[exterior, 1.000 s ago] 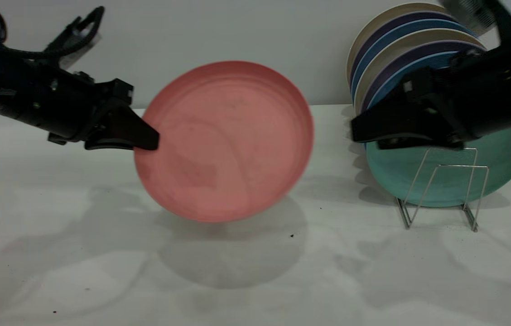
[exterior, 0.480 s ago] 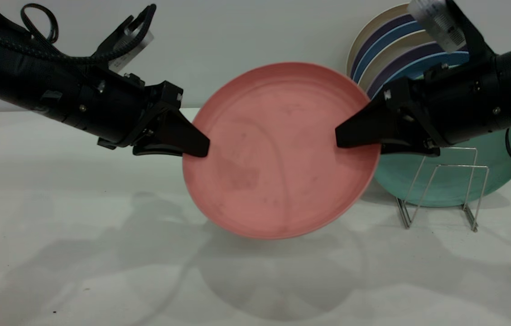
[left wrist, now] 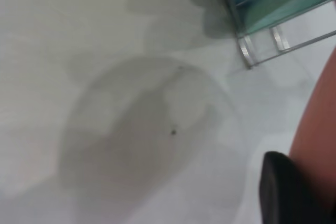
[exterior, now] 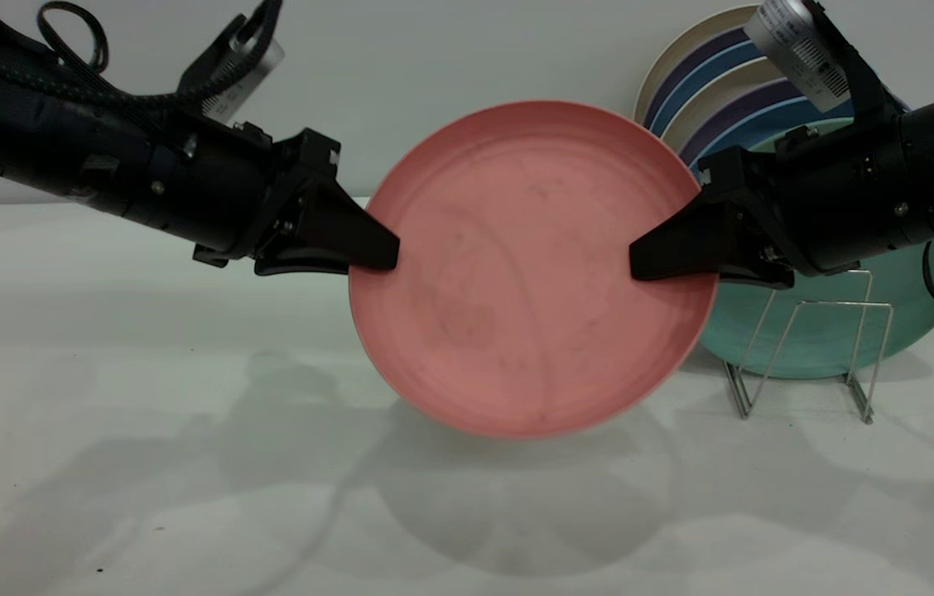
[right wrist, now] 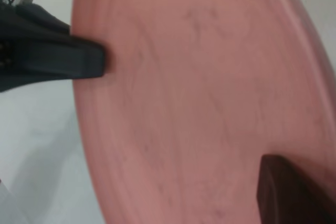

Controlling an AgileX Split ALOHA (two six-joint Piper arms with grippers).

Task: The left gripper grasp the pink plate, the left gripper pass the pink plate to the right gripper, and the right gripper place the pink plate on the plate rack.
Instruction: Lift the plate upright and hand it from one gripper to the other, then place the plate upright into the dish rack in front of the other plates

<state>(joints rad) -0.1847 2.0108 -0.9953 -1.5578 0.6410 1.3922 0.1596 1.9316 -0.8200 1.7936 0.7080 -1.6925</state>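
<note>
Pink plate (exterior: 533,269), round and matte salmon with a low raised rim and faint dark scuffs, hangs upright in the air above the white table (exterior: 144,463), its inner face turned toward the outside camera. It is pinched from both sides.

At the plate's nine o'clock edge the left gripper (exterior: 372,252), a black claw with tapering wedge fingers, is closed narrowly over the rim; one finger lies across the front face and the other is hidden behind. The left wrist camera shows mostly the white table and the plate's shadow, with a dark fingertip against the plate's edge (left wrist: 315,145) at the lower right. The left arm reaches in from the ten o'clock side of the exterior view, sloping slightly downward, with a small silver cylinder above its body.

At the plate's three o'clock edge the right gripper (exterior: 653,252), a bulkier black claw with pointed fingers, is likewise clamped narrowly on the rim. The right arm comes in from the two o'clock side, also sloping down, with a pale cylinder on top. From the right wrist camera the plate (right wrist: 199,98) fills the view, with the left gripper (right wrist: 92,61) biting its far edge.

Behind the right gripper, toward three o'clock, stands the plate rack (exterior: 806,348), thin silver wire with upright rectangular loops. It holds a mint-green plate (exterior: 914,298) and, behind that, cream, purple and blue plates (exterior: 707,83) on edge.
</note>
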